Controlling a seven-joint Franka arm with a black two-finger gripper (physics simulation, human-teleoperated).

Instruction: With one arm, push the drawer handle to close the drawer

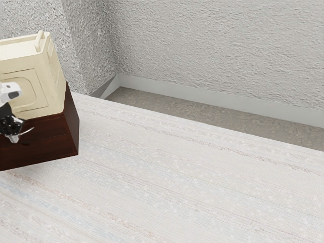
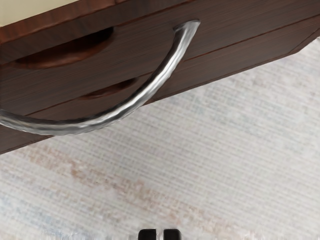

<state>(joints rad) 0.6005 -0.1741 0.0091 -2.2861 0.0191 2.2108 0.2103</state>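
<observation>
tool (image 1: 11, 125) near-closed, slim gap between tips | handle (image 2: 148, 91) by tool, on upper drawer (image 2: 137, 47) front; long axis along front, bow pointing outward; shiny silver arc | cabinet (image 1: 73, 130) dark red-brown | cream box (image 1: 54, 91) on top

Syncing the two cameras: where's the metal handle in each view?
Exterior view: handle near the exterior view's left edge, a small curve against the dark cabinet.
Wrist view: handle, a big arc across the drawer fronts.
Shared landmark: cream box on the cabinet.
</observation>
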